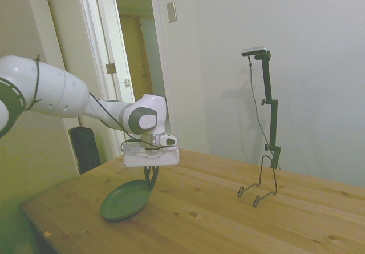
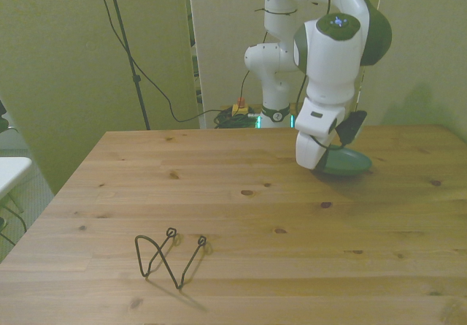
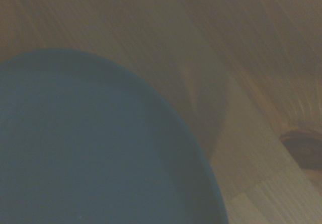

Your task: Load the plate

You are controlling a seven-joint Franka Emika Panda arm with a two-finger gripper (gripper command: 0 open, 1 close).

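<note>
The dark green plate (image 1: 122,201) lies near the table corner in the side view, its edge by the fingers raised a little. My gripper (image 1: 151,180) points straight down with its fingers close together on that rim. In the front view, the plate (image 2: 350,163) shows at the right, partly hidden behind the white gripper unit, and the gripper (image 2: 326,166) meets its near edge. The wrist view shows a blurred part of the plate (image 3: 90,143) over wood.
A thin black wire rack (image 2: 171,255) stands on the wooden table (image 2: 233,193) toward the front view's left, far from the plate; it also appears as the rack (image 1: 258,190) in the side view. A table edge runs close to the plate (image 1: 68,231).
</note>
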